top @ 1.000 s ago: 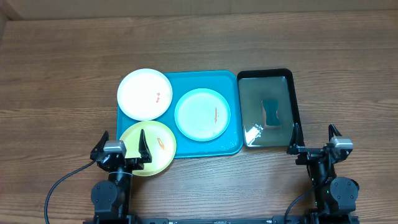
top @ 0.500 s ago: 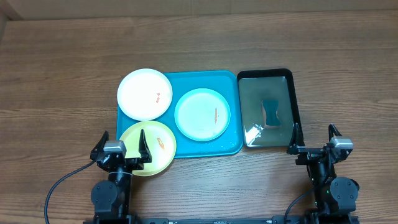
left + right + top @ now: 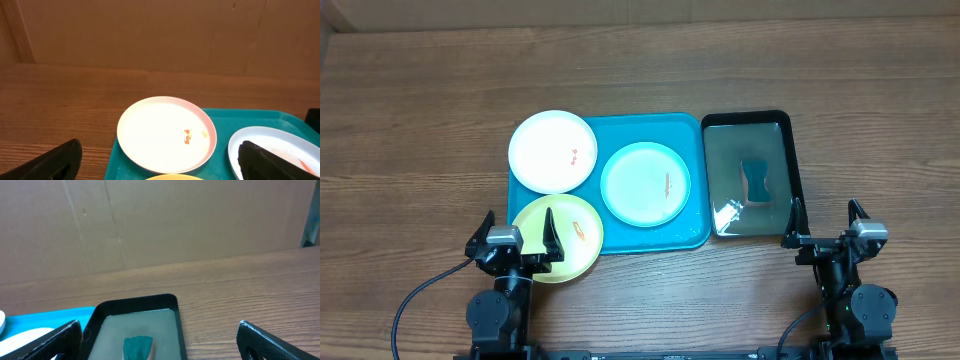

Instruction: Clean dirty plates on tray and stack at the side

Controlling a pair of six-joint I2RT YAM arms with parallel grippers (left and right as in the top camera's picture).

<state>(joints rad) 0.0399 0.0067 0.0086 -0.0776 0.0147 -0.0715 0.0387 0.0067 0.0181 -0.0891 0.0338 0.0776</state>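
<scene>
Since nothing has shifted, left gripper (image 3: 517,226) and right gripper (image 3: 826,220) hang spread, empty; three smeared round plastic plates (image 3: 646,183) await cleaning.

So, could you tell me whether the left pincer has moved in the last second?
No. In the overhead view the left pincer sits at the same spot over the yellow-green plate, unchanged against the tray.
</scene>
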